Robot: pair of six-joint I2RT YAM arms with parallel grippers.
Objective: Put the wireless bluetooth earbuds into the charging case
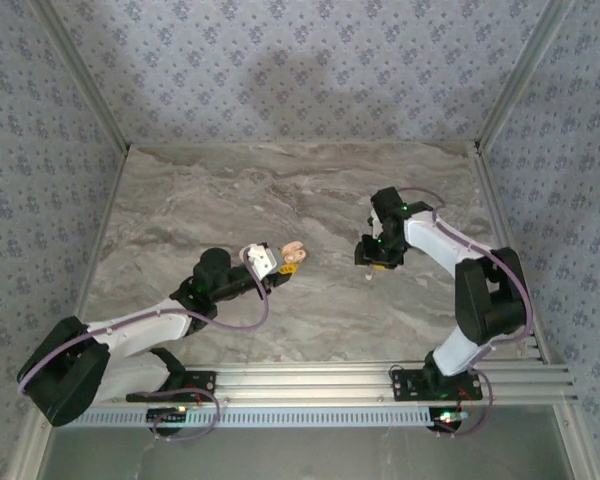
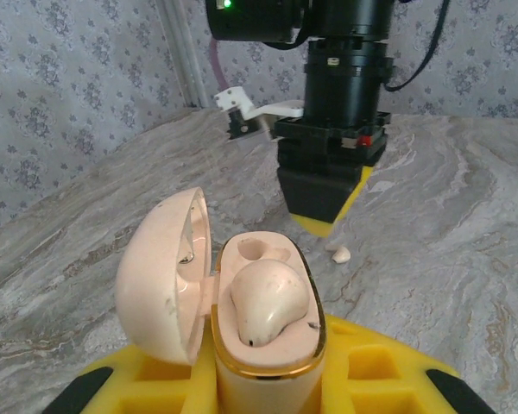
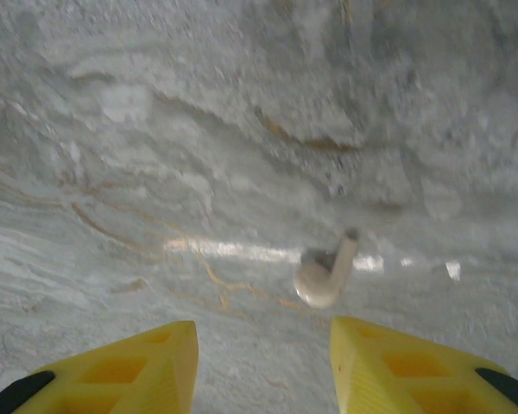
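Nearest the left wrist lens, the left tool (image 2: 263,384) is seen clamped on the charging case (image 2: 229,332), which is pinched upright between its pocketed yellow plastic fingers (image 2: 375,371). The case is formed of smooth, glossy cream-peach plastic, and the oval base is edged with a thin gold rim. Its domed lid (image 2: 160,276) is swung open at nine o'clock of the base. A glossy, bean-shaped seated earbud (image 2: 268,297) is nested in the base, and a small round hollow (image 2: 255,250) is left unfilled at twelve o'clock of it.

At one o'clock of the case, the loose earbud (image 2: 338,253) is laid on the grey, veined, marble-patterned bench (image 2: 466,259). It is near the yellow tip of the black right tool (image 2: 326,216), which is hung over the bench at twelve o'clock.

From the right wrist, that tool's wedge-shaped yellow fingers (image 3: 129,371) are shown spread, with nothing between them. The loose earbud, a rounded bulb with a short stem, is found at one o'clock of the gap, apart from both fingers.

From above, the right tool is placed at three o'clock of the case.
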